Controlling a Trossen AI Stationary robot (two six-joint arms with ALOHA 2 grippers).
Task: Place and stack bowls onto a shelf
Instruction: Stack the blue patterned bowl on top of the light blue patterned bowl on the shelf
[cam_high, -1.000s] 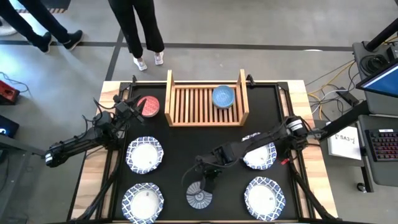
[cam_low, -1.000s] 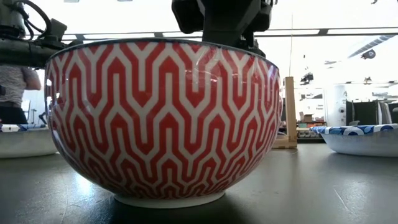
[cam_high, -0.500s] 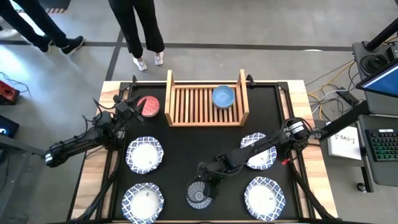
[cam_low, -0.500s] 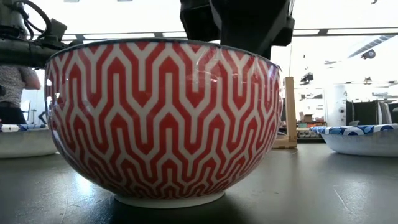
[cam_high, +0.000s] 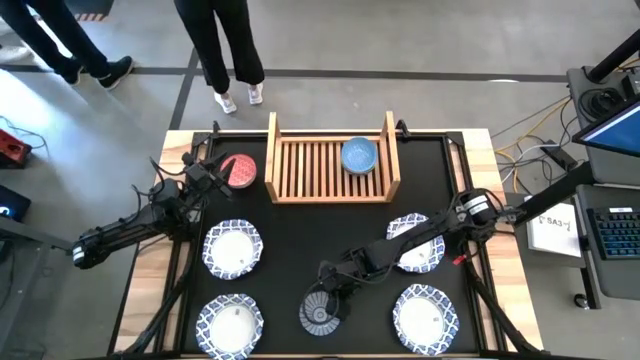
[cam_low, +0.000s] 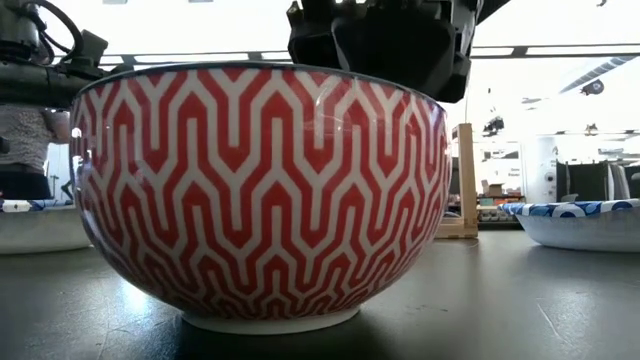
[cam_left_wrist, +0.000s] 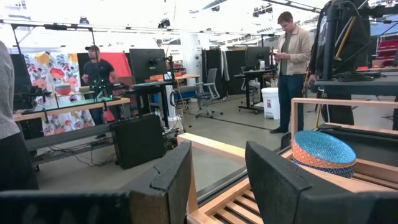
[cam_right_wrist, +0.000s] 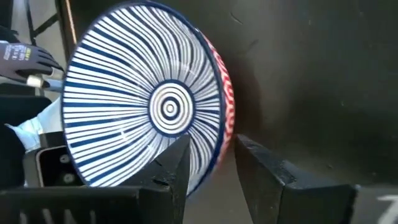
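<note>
A small bowl (cam_high: 319, 314), striped blue and white inside and red zigzag outside (cam_low: 260, 190), stands on its foot near the table's near edge. My right gripper (cam_high: 328, 293) is open over its far rim. In the right wrist view one finger (cam_right_wrist: 177, 158) is inside the bowl (cam_right_wrist: 149, 106) and the other (cam_right_wrist: 258, 163) outside. I see no touch. My left gripper (cam_high: 213, 178) waits open beside a red bowl (cam_high: 238, 170), left of the wooden shelf (cam_high: 330, 165). A light blue bowl (cam_high: 359, 155) sits on the shelf's right half.
Several white bowls with blue rims lie on the black mat: two at left (cam_high: 232, 250) (cam_high: 230, 322), two at right (cam_high: 418, 243) (cam_high: 425, 318). My right arm passes over the upper right one. People stand beyond the table's far edge.
My right gripper has moved toward the near edge and down, from just beyond the striped bowl to astride its far rim. The bowl has stayed in place.
</note>
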